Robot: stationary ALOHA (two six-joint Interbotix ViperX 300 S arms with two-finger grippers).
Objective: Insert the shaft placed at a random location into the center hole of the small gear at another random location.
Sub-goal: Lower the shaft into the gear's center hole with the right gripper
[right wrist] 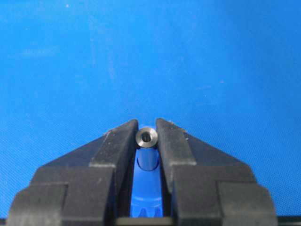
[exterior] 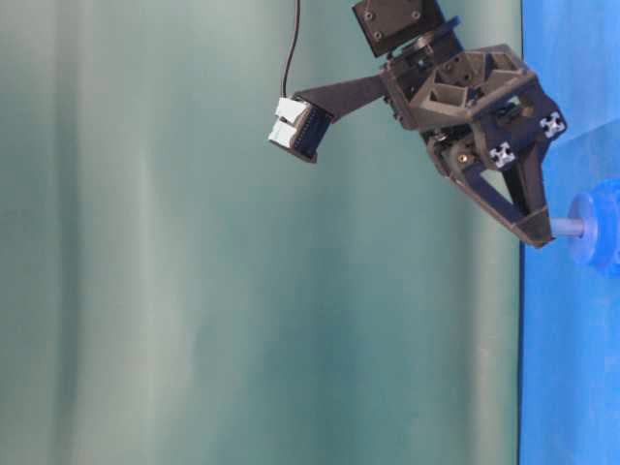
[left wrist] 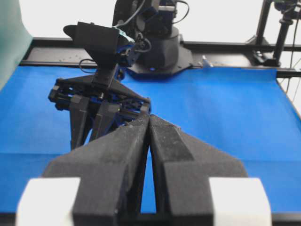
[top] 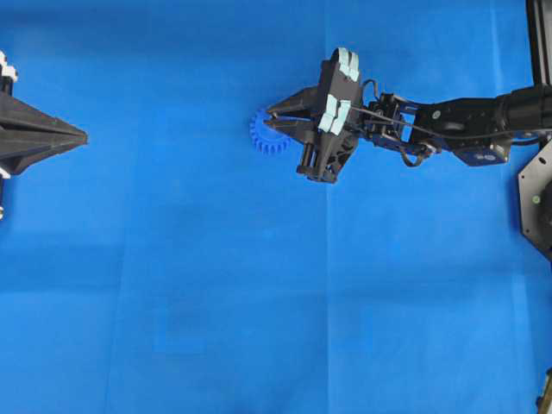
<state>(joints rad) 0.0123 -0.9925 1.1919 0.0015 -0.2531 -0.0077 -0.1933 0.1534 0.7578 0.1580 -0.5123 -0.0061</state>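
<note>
The small blue gear lies on the blue mat, partly under my right gripper. In the right wrist view the right gripper is shut on the shaft, seen end-on as a silvery ring between the fingertips. The gear's blue hub and teeth sit right below it. In the table-level view the shaft runs from the fingertips into the gear. The center hole is hidden by the shaft. My left gripper is shut and empty at the far left; it also shows in the left wrist view.
The right arm reaches in from the right edge. A black frame stands at the right side. The blue mat spreads across the whole table. A green backdrop shows in the table-level view.
</note>
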